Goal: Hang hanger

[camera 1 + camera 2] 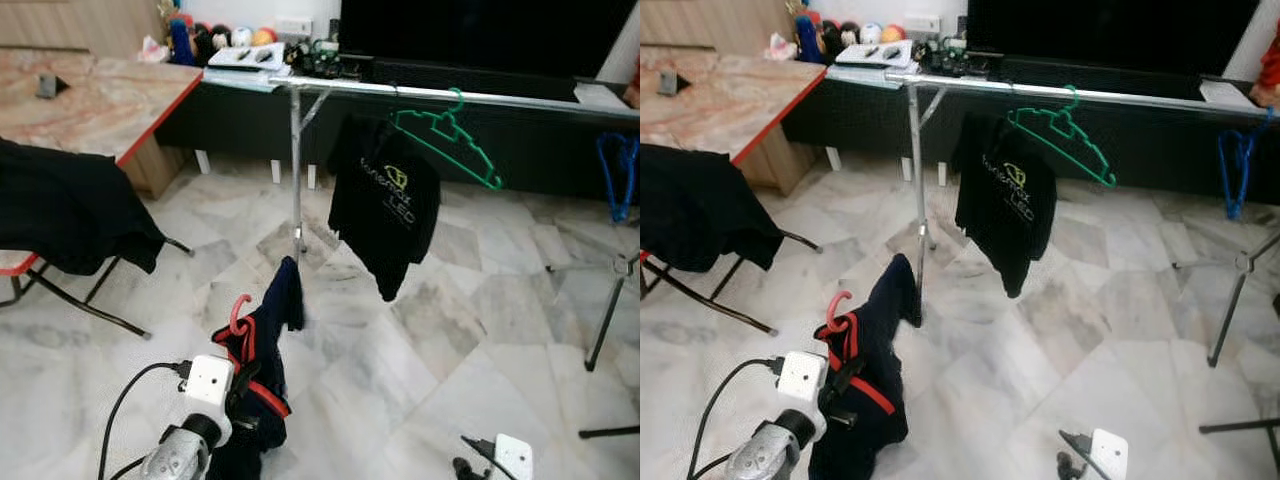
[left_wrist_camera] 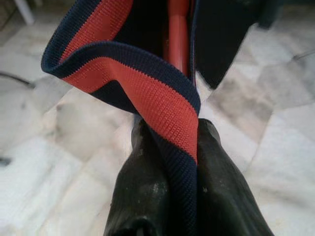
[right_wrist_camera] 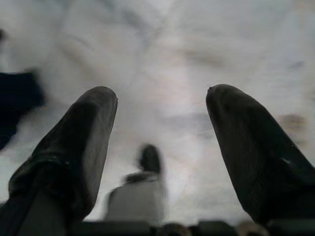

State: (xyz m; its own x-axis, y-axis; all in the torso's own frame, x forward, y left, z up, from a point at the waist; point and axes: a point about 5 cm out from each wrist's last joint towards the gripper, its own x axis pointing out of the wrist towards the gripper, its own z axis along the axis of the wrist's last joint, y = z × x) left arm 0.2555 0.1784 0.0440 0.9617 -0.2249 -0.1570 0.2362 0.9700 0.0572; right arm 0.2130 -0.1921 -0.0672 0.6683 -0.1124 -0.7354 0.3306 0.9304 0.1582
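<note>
Hanger (image 1: pixel 240 312) in red poked its hook up out of a dark blue top (image 1: pixel 268 345) with red stripes. The top was draped on it and hung down toward the floor (image 1: pixel 400 380). The left end effector (image 2: pixel 170 162) was clamped on the striped neck band and the red hanger behind it, as the left wrist view showed. Holding both at once probably kept the top from sliding off.

It was held low, near the robot, well below the rail (image 1: pixel 450 97). The hook pointed up, which looked like the right way round for going over the rail. I think the next job was to lift it high and move closer, because the rail was far away.

The silver rail ran across the room on thin legs. A green hanger (image 1: pixel 447 138) with nothing on it hung from the rail, tilted to one side. A black shirt (image 1: pixel 385 200) hung just beside it. A blue hanger (image 1: pixel 620 170) hung further along to the right. There looked to be free rail between them for one more.

The right end effector (image 3: pixel 160 147) was apart and held nothing. It pointed down at the marble floor.

On the left stood a desk (image 1: pixel 110 100) with a red edge, and a black cloth (image 1: pixel 70 210) lay over a chair.
</note>
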